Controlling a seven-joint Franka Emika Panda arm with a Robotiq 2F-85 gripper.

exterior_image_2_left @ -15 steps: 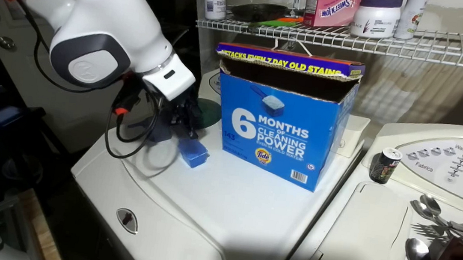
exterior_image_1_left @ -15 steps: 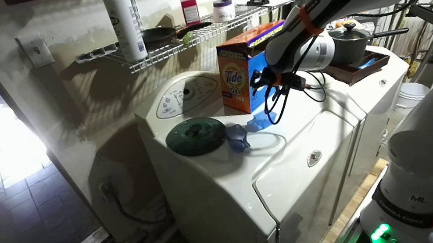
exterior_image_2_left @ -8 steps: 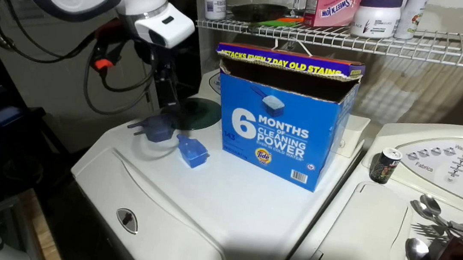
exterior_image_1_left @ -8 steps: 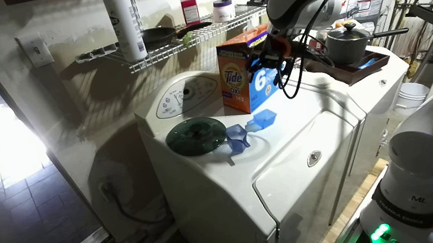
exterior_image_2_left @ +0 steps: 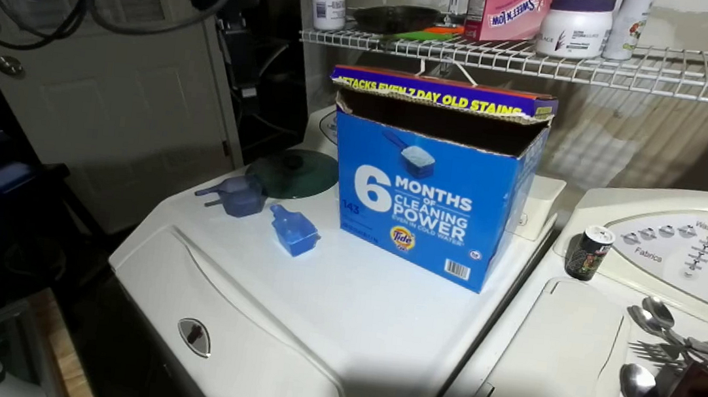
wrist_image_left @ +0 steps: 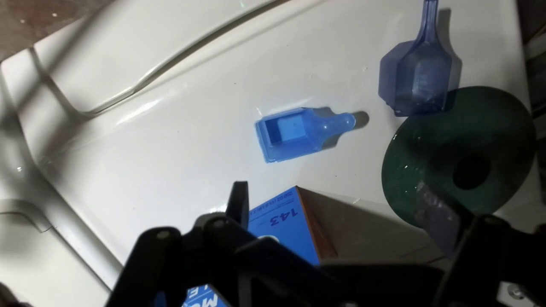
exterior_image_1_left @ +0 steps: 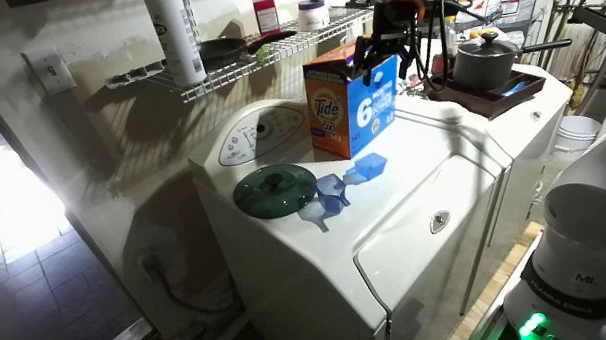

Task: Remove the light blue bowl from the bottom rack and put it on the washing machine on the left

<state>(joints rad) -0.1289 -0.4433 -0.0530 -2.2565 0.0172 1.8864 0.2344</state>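
Observation:
The light blue bowl is the light blue scoop; it is in plain view. The washing machine (exterior_image_1_left: 308, 269) is white with a dial console. On it lie a light blue scoop (wrist_image_left: 294, 132) and a darker blue scoop (wrist_image_left: 420, 81), both with handles. The light blue scoop (exterior_image_2_left: 294, 232) and the darker scoop (exterior_image_2_left: 242, 196) also show in an exterior view. The bottom rack (exterior_image_2_left: 702, 77) is a wire shelf on the wall above. My gripper (wrist_image_left: 335, 194) is open, nothing between its fingers. In an exterior view the gripper (exterior_image_1_left: 385, 71) hangs above the machine, by the detergent box.
The tall orange-and-blue detergent box (exterior_image_2_left: 420, 199) stands under the shelf, just below my gripper. A dark green round lid (exterior_image_1_left: 276, 192) lies beside the scoops. A second white machine bears a tray with a pot (exterior_image_1_left: 484, 66), a small can (exterior_image_2_left: 588, 253) and cutlery (exterior_image_2_left: 675, 337).
My arm and gripper have risen away from the washing machine top, uncovering both scoops and the green lid. The scoops and the box have not moved.

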